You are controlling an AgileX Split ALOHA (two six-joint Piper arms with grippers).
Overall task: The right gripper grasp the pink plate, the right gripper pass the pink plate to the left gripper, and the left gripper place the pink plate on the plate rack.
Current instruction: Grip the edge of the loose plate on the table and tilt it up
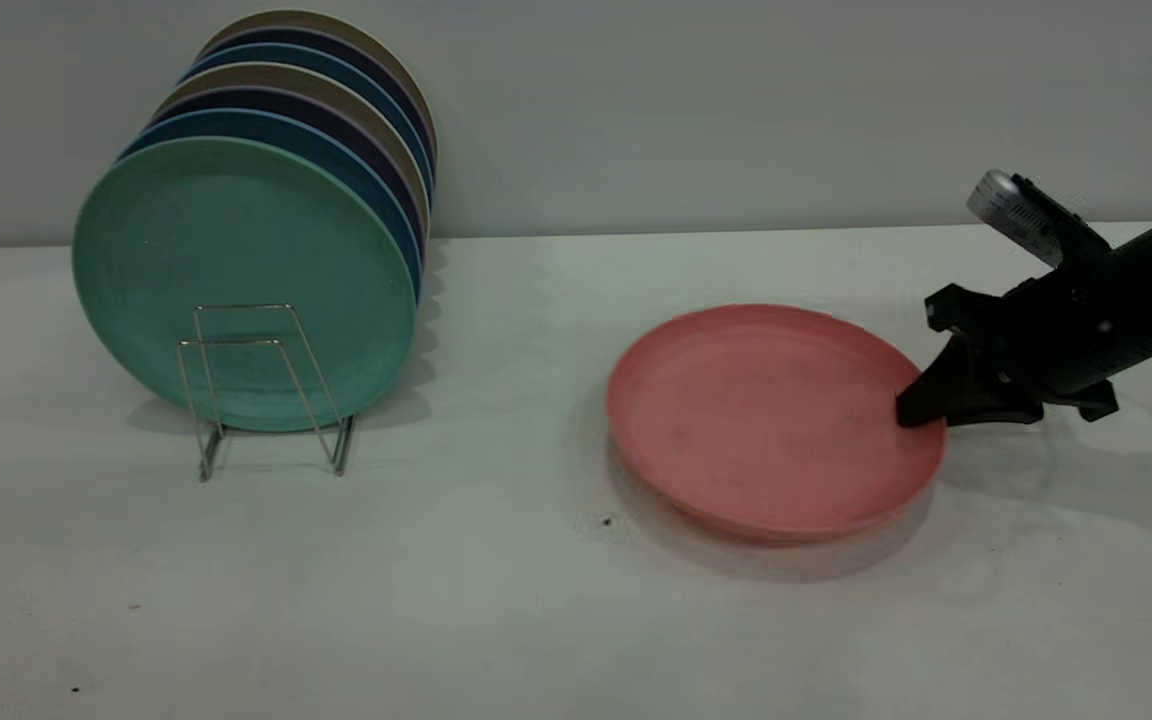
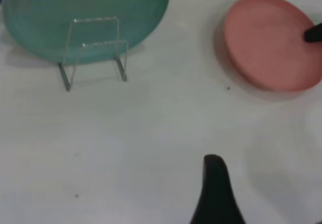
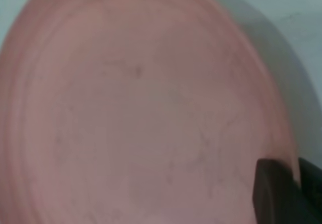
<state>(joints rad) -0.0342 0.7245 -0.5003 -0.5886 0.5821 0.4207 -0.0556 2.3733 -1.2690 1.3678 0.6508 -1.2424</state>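
Note:
The pink plate lies right of the table's middle, its right side tipped slightly up over a shadow. It fills the right wrist view and shows in the left wrist view. My right gripper is at the plate's right rim, with one jaw over the inside and one outside, closed on the rim. The plate rack stands at the left, also in the left wrist view. My left gripper hovers over bare table nearer the front, open and empty. Only one of its fingers shows.
Several plates stand upright in the rack, a mint-green plate frontmost with blue, dark and tan ones behind it. Two front wire loops stand free before the green plate. A grey wall runs along the table's back edge.

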